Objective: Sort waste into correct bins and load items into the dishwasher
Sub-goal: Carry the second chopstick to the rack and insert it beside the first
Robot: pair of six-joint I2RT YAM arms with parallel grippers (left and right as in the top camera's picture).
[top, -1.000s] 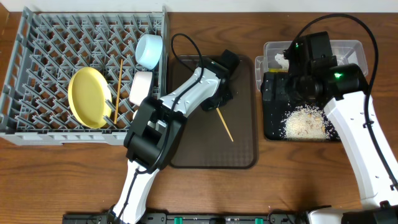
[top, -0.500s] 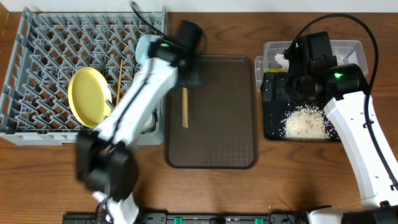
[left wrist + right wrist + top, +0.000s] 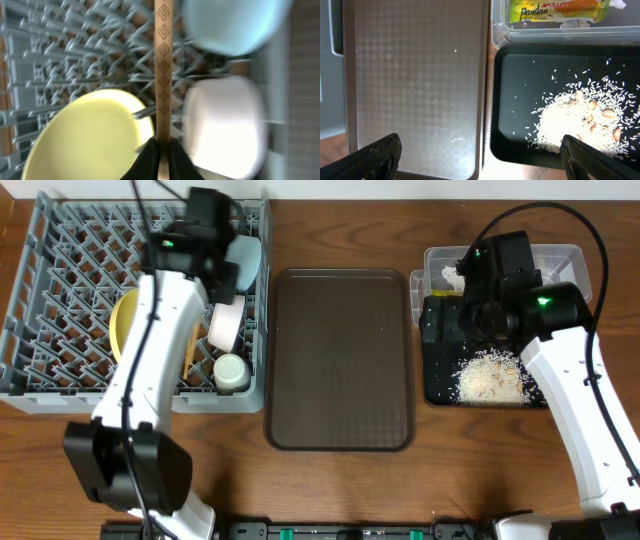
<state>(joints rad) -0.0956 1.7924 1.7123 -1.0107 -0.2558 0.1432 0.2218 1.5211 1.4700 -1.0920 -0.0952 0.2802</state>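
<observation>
My left gripper [image 3: 163, 150] is clamped on a chopstick [image 3: 163, 70]. It points ahead of my fingers over the rack [image 3: 60, 55], between the plate [image 3: 85, 140] and the white bowl [image 3: 222, 125]. My right gripper [image 3: 482, 157] hangs with jaws wide apart above the black tray [image 3: 520, 100]. The rice [image 3: 580, 120] is beneath it, and the wrapper [image 3: 555, 11] is in the tub [image 3: 500, 37] ahead.

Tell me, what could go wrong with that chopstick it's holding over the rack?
1. The left gripper holds the chopstick with just a narrow fingertip pinch, so the long stick might swing or slip out.
2. The stick lies in the tight gap between the plate and the white bowl; lowering it might knock either one.
3. The rack is an open grid, so a thin stick could drop between pegs and lie askew.
</observation>
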